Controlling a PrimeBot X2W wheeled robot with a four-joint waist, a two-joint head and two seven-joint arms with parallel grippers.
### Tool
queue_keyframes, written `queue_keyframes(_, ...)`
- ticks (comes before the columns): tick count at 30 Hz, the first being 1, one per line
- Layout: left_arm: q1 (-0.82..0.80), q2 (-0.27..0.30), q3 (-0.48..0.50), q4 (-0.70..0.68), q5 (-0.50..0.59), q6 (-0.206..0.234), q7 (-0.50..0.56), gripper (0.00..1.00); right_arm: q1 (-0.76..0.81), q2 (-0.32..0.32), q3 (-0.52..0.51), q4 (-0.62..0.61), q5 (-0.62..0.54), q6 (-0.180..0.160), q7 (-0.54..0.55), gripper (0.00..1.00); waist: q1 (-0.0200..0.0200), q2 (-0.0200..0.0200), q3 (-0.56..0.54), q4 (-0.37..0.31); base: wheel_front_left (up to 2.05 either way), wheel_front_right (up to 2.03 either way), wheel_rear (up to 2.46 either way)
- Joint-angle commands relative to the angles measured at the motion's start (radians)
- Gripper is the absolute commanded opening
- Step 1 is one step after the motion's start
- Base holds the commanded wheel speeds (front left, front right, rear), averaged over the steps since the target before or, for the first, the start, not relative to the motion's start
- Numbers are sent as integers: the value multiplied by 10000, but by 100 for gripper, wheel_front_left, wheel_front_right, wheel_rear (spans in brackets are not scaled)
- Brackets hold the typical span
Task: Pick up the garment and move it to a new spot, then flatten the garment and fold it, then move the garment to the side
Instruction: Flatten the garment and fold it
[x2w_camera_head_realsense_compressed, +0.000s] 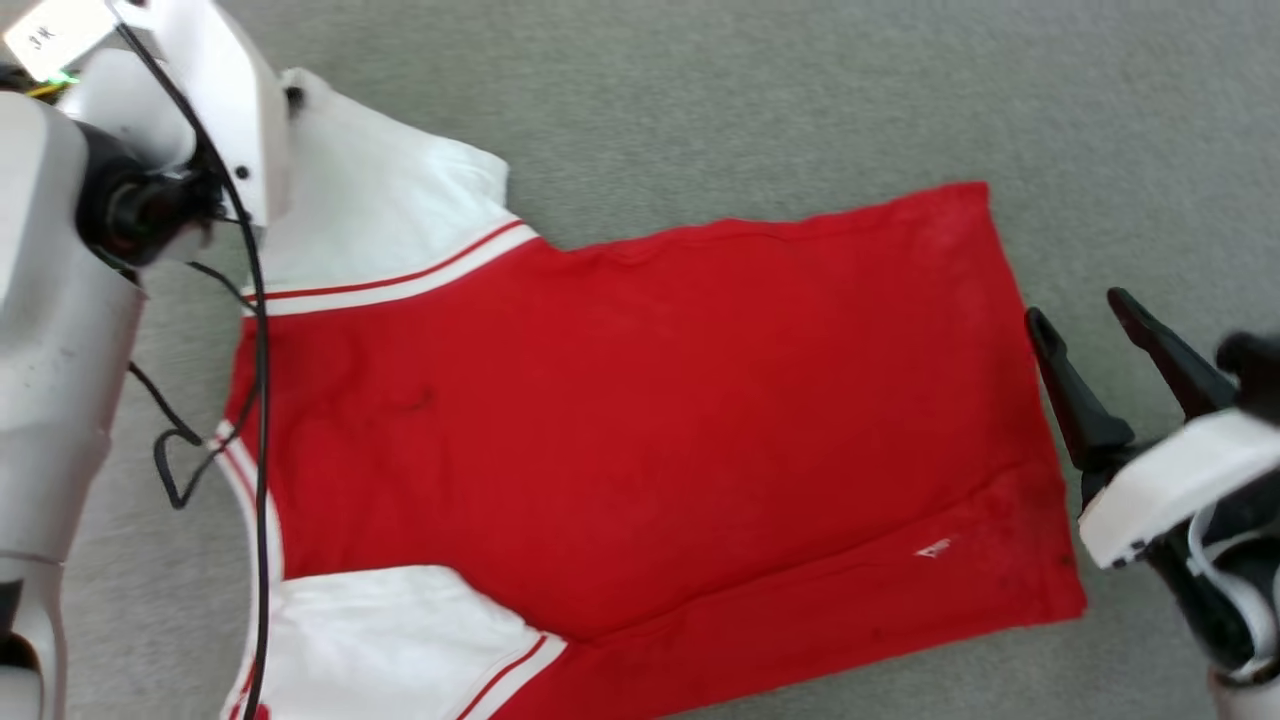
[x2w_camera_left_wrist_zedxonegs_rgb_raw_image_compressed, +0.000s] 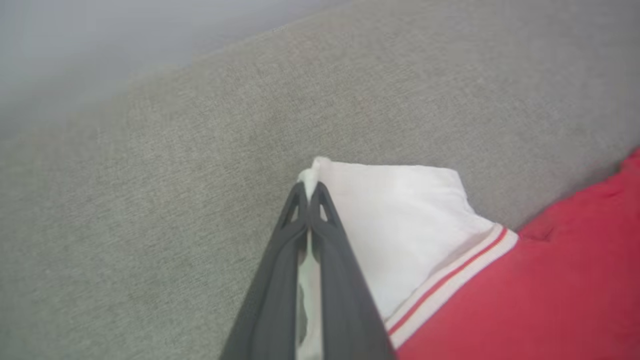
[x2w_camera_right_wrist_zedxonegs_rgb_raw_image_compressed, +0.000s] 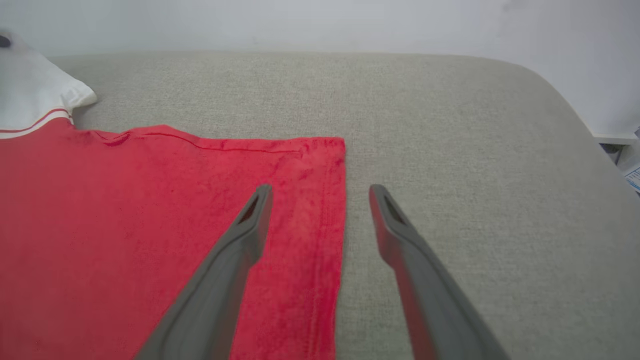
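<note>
One red, white-sleeved jersey T-shirt (x2w_camera_head_realsense_compressed: 640, 400) lies flat mid-frame on grey upholstery (x2w_camera_head_realsense_compressed: 700, 100). Left gripper (x2w_camera_left_wrist_zedxonegs_rgb_raw_image_compressed: 310, 190) pinches its upper-left sleeve tip (x2w_camera_left_wrist_zedxonegs_rgb_raw_image_compressed: 320, 167), likely to fold; right gripper (x2w_camera_head_realsense_compressed: 1078, 305) hovers wide-open at the hem (x2w_camera_right_wrist_zedxonegs_rgb_raw_image_compressed: 340, 200).

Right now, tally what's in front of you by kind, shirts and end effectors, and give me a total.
shirt: 1
end effectors: 2 (left end effector shut on the shirt, right end effector open)
total: 3
</note>
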Motion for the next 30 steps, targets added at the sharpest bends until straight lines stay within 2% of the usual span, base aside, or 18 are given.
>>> queue_keyframes(1,261,-87,0,-268,-247,-12,79,0,-454,-256,52,18,150,-9,653,100,1,0,-235,359,0,0,0)
queue_keyframes(5,587,-28,-193,-1420,-534,-27,448,0,-1344,-834,-39,413,546,-12,2739,100,1,0,-210,737,0,0,0)
queue_keyframes(7,781,54,-250,-2025,-577,-26,596,0,-1879,-920,-124,798,797,-10,3684,100,1,0,-137,894,0,0,0)
queue_keyframes(13,1263,240,-423,-3770,-638,185,930,0,-3253,-1222,-90,1928,1004,-10,5559,100,1,0,121,1313,0,0,0)
queue_keyframes(18,1565,364,-491,-5011,-664,387,1144,0,-4003,-1340,33,2822,775,-10,6106,100,1,0,332,1548,0,0,0)
queue_keyframes(30,1727,584,-513,-6412,-569,688,1356,0,-4812,-1302,193,4410,602,-9,6034,100,1,0,825,1964,0,0,0)
